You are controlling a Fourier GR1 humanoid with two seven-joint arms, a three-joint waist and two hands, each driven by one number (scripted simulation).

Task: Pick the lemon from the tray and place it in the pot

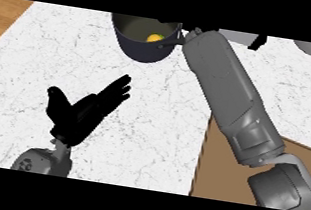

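The lemon [154, 38] lies in the pot [142, 44] — placing looks done; right hand hidden, grip untold, left hand [82, 111] open, empty — withdraw next.

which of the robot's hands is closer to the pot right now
Right. The right forearm reaches up beside the pot, but its hand is hidden at the pot's right rim. The left hand rests open on the counter, well below and left of the pot.

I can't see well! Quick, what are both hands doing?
Left hand: open, fingers straight, holding nothing.
Right hand: hidden beyond its forearm near the pot; cannot tell.
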